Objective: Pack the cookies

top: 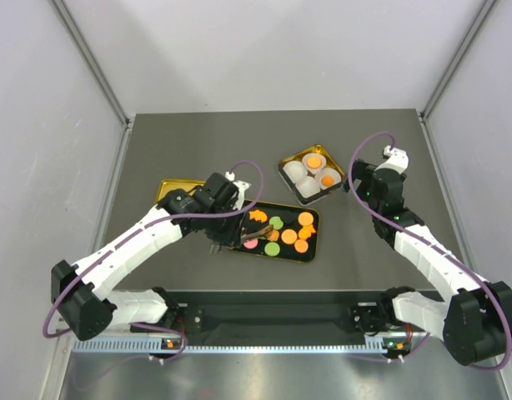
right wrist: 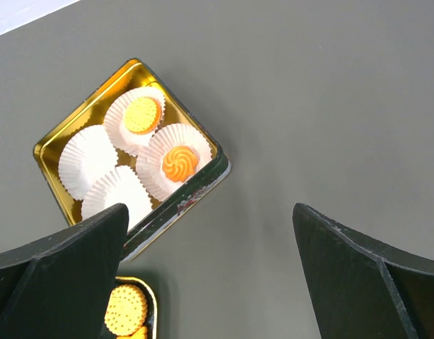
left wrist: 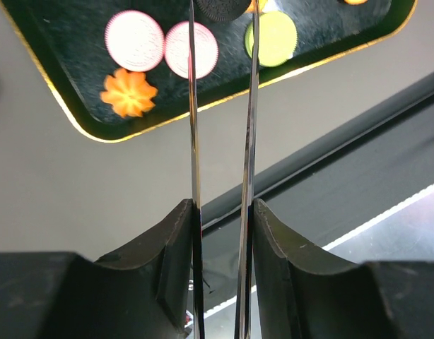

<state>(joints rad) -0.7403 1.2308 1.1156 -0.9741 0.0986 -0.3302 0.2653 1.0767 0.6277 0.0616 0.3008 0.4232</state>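
Top external view gives me the tally: the gold tin point(top: 287, 163), at one o'clock from the black tray point(top: 314, 215), holds four paper cups point(right wrist: 86, 159), and only two of them carry an orange cookie. Roughly ten cookies point(top: 289, 236) lie loose on the tray, orange, pink and green, so I judge the packing about half done for this tin, with two cups left to fill. My left gripper point(left wrist: 222, 42) hangs over the tray's nine o'clock end, its thin blades narrowed onto a dark cookie point(left wrist: 220, 7) that fills the gap at their tips. My right gripper point(right wrist: 210, 212) stands wide and empty above the table point(top: 198, 142), at three o'clock from the tin.
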